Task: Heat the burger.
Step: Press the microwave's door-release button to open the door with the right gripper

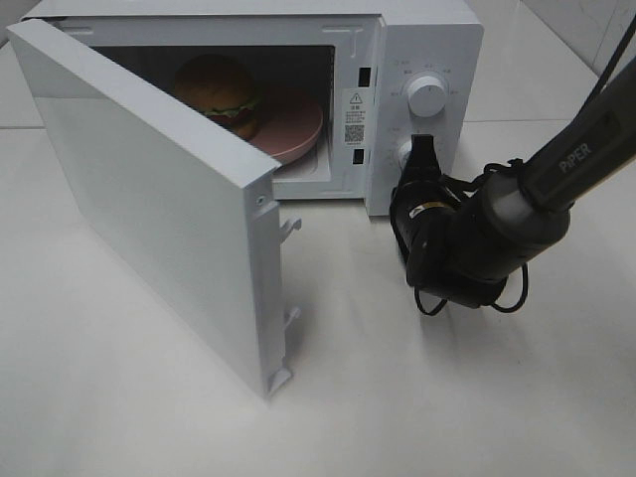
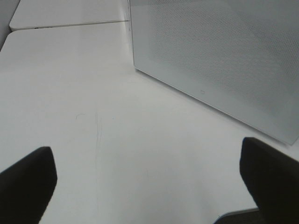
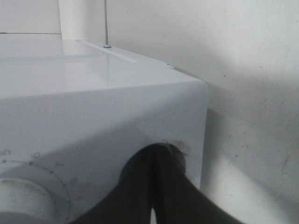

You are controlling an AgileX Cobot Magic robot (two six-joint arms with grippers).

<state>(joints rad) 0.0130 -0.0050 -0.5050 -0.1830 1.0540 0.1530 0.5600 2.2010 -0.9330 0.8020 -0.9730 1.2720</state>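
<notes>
Burger point(image 1: 221, 94) is seen inside the microwave point(image 1: 427, 40), set on a pink plate point(image 1: 298, 134); the door point(image 1: 149, 199) is swung wide open. Right gripper point(image 1: 424, 157) is clenched, tips laid at the lower knob point(image 1: 405, 151) under the upper dial point(image 1: 427, 96). Left wrist view: left gripper point(image 2: 145, 149) is released, fingers point(image 2: 28, 182) spread wide over the table point(image 2: 93, 93), the door's outer face just beside. Right wrist view: black fingers point(image 3: 177, 196) are pressed together against the front panel, grasping nothing.
</notes>
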